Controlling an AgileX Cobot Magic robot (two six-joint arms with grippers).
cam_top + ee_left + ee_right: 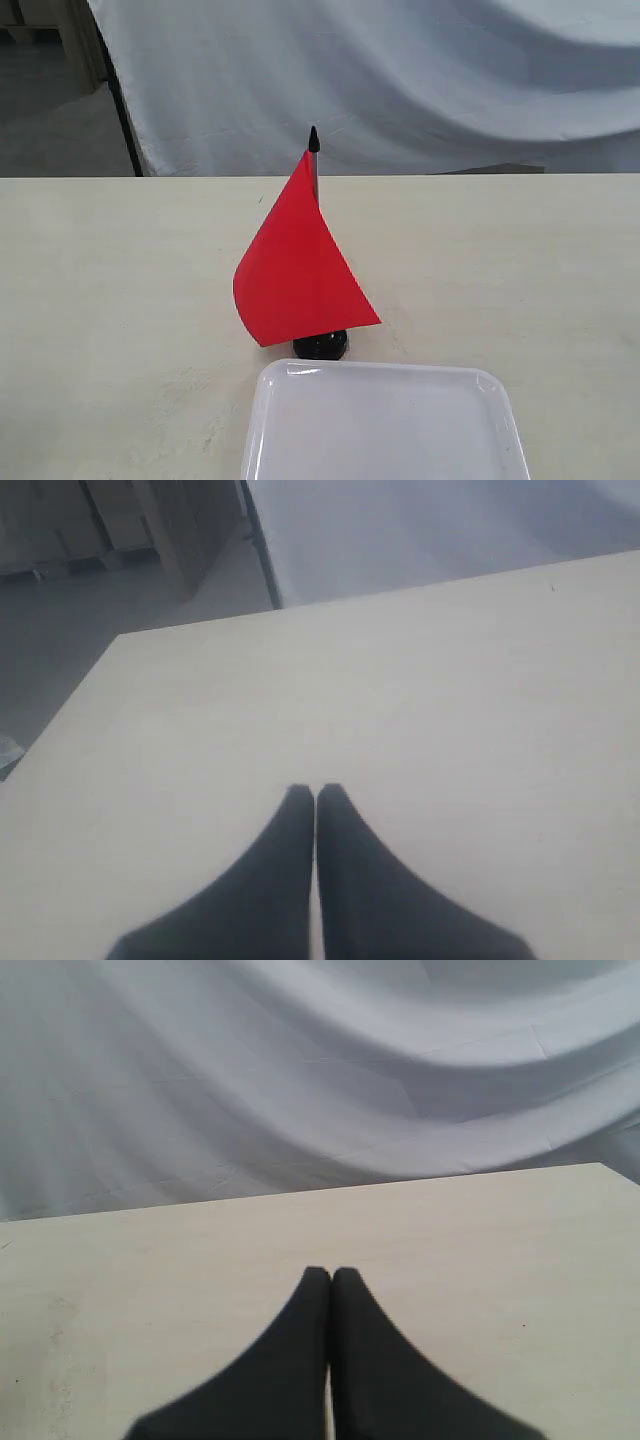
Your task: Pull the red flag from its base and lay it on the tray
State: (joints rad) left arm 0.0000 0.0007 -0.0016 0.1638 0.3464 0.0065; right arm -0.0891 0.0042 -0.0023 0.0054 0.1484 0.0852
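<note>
The red flag (pixel 296 265) stands upright in the middle of the exterior view, its grey pole with a black tip rising from the small black base (pixel 321 346). Just in front of the base lies the white tray (pixel 268 420), cut off by the lower frame edge. Neither gripper appears in the exterior view. In the left wrist view my left gripper (pixel 315 794) is shut, its dark fingers together above bare tabletop. My right gripper (pixel 331 1275) is likewise shut with nothing in it, over bare tabletop. No flag, base or tray shows in either wrist view.
The pale beige table (pixel 110 290) runs across the exterior view, with a draped white cloth (pixel 400 80) behind its far edge. A table corner and the floor beyond it (pixel 60 680) show in the left wrist view.
</note>
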